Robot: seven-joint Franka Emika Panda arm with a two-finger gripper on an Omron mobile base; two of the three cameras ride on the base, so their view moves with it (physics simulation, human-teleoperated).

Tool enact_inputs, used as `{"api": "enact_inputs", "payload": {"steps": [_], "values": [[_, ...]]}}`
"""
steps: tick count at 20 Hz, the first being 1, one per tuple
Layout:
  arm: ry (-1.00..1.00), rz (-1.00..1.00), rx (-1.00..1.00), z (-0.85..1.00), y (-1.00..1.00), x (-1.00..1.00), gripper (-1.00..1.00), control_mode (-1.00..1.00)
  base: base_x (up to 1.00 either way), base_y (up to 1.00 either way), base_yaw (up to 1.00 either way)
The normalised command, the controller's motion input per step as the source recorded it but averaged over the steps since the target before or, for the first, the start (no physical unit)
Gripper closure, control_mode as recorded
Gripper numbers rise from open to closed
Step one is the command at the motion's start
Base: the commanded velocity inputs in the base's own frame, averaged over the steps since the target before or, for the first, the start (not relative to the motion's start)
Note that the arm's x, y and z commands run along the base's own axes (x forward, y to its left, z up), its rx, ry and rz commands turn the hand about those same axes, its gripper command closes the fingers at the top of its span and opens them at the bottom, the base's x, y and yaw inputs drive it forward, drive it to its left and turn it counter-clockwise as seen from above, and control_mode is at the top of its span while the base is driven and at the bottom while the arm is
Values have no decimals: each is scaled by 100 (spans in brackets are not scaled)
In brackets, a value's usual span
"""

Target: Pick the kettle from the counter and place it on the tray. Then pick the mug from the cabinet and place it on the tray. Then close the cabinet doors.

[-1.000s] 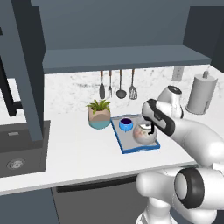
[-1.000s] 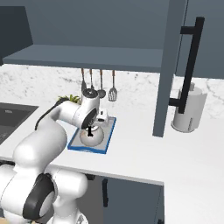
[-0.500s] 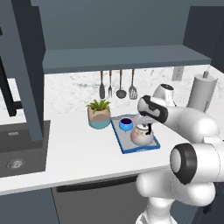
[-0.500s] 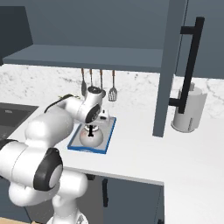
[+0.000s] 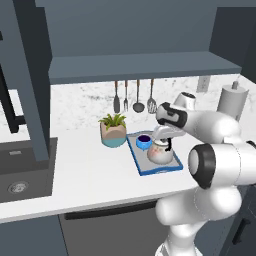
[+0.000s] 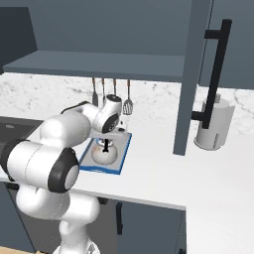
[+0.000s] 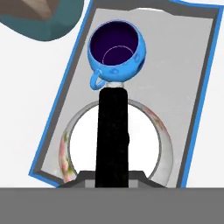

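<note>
The whitish-pink kettle (image 5: 159,155) (image 6: 104,155) (image 7: 83,144) with its black arched handle stands on the blue-rimmed tray (image 5: 157,171) (image 6: 101,170) (image 7: 183,87) on the counter (image 5: 90,170). The blue mug (image 5: 144,141) (image 7: 117,50) stands upright on the tray just behind the kettle. My gripper (image 5: 161,136) (image 6: 105,136) points down, its fingers on both sides of the kettle's handle. I see the handle held in it. The cabinet (image 5: 140,67) is open, with the cabinet doors (image 5: 30,75) (image 6: 196,74) swung out at both sides.
A teal-and-tan plant pot (image 5: 113,132) stands left of the tray. Utensils (image 5: 132,97) hang on the back wall. A grey paper-towel roll (image 5: 231,102) (image 6: 213,124) stands at the right, and a sink (image 5: 20,170) lies at the far left.
The arm has folded and swung its elbow while the hand stayed over the tray, lifting slightly. The kettle has shifted a little toward the mug; the mug has not moved.
</note>
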Motion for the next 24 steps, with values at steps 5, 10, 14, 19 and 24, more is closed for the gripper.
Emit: {"api": "enact_inputs", "payload": {"steps": [5, 10, 14, 19, 24], "values": [[0, 3, 0, -24, -12, 14, 100, -100, 0, 0, 0], [0, 0, 0, -20, -1, 14, 100, -100, 0, 0, 0], [1, 0, 0, -25, 0, 0, 100, -100, 0, 0, 0], [0, 3, 0, -32, 9, -13, -100, -100, 0, 0, 0], [0, 1, 0, -30, 6, -25, -100, -100, 0, 0, 0]]}}
